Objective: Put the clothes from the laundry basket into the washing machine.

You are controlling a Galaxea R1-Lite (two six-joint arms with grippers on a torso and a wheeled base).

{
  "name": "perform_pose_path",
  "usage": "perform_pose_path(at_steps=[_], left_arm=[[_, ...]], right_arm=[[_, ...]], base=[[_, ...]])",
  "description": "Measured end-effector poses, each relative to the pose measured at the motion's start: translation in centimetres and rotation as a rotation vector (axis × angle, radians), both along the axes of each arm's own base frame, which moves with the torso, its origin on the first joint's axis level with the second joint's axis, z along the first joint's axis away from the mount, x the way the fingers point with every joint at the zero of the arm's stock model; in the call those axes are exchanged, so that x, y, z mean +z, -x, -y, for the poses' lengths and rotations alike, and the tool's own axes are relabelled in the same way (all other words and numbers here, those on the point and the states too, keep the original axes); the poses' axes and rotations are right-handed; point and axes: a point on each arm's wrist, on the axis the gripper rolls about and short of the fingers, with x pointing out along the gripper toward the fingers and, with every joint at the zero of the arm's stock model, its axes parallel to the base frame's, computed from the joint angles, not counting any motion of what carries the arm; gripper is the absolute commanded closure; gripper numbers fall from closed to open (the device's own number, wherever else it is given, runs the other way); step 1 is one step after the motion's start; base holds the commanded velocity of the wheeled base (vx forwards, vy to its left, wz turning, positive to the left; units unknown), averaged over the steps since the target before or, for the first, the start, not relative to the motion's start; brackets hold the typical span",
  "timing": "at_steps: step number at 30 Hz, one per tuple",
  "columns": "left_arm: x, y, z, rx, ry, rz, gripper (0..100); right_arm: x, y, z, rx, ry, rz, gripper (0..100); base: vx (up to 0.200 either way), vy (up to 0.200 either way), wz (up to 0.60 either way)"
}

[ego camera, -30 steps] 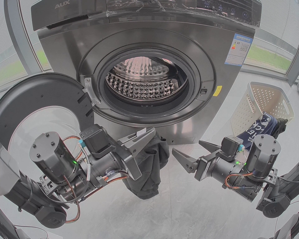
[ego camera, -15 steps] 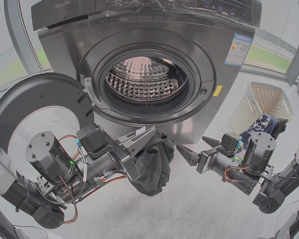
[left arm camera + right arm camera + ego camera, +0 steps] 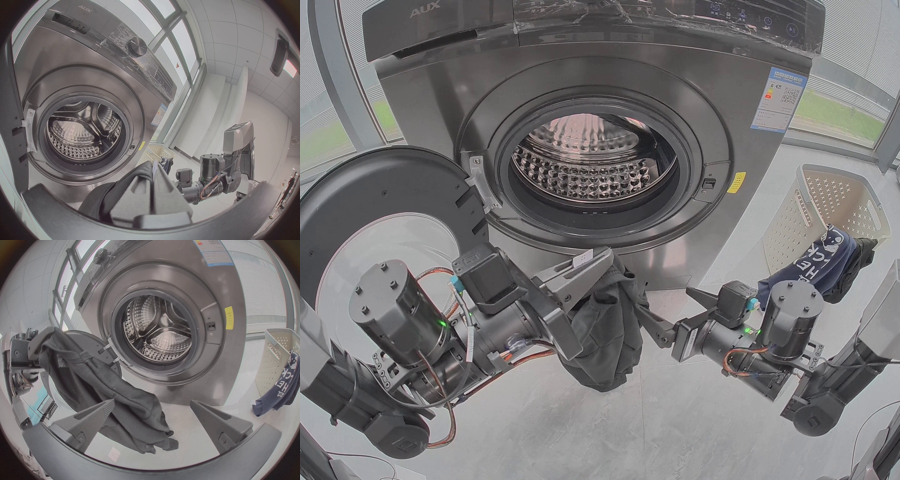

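Clothing comes first: a dark grey garment (image 3: 606,331) hangs in a bunched fold with its long axis near vertical. Its top is pinched in the left end effector (image 3: 600,265) and its free end points down at the floor (image 3: 675,425), clear of it. It hangs just in front of the washing machine (image 3: 687,125), below the rim of the open drum (image 3: 587,162). The round door (image 3: 381,187) is swung wide on the robot's left.

The left arm reaches forward and slightly up, its end effector clamped on the garment with the fingers (image 3: 137,193) pressed together in the left wrist view. The right arm stretches in low from the right, and the right end effector (image 3: 669,306) has its jaws spread wide and holds nothing. In the right wrist view the cloth hangs partly across the gap between its fingers (image 3: 93,418). Whether they touch it cannot be told.

Compared with a second ago, the right arm has swung left toward the garment, closing the gap. The left arm has risen slightly and has barely shifted since half a second ago.

The laundry basket (image 3: 819,194) stands on the floor to the right of the machine. A navy printed garment (image 3: 819,262) is draped over its front rim.
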Motion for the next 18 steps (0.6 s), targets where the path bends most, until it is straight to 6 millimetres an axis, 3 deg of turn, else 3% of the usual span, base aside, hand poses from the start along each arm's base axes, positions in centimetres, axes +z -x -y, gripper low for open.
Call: perform_pose_path(at_steps=[12, 18], left_arm=[[1.2, -0.6, 1.0, -0.016, 0.055, 0.016, 100], [1.2, -0.8, 1.2, -0.014, 0.061, 0.013, 100]], right_arm=[[-2.2, 1.3, -3.0, 0.088, 0.015, -0.027, 0], [-2.4, 0.8, -2.4, 0.064, 0.012, -0.018, 0]], base=[[0.0, 0.0, 0.0], [0.0, 0.0, 0.0]])
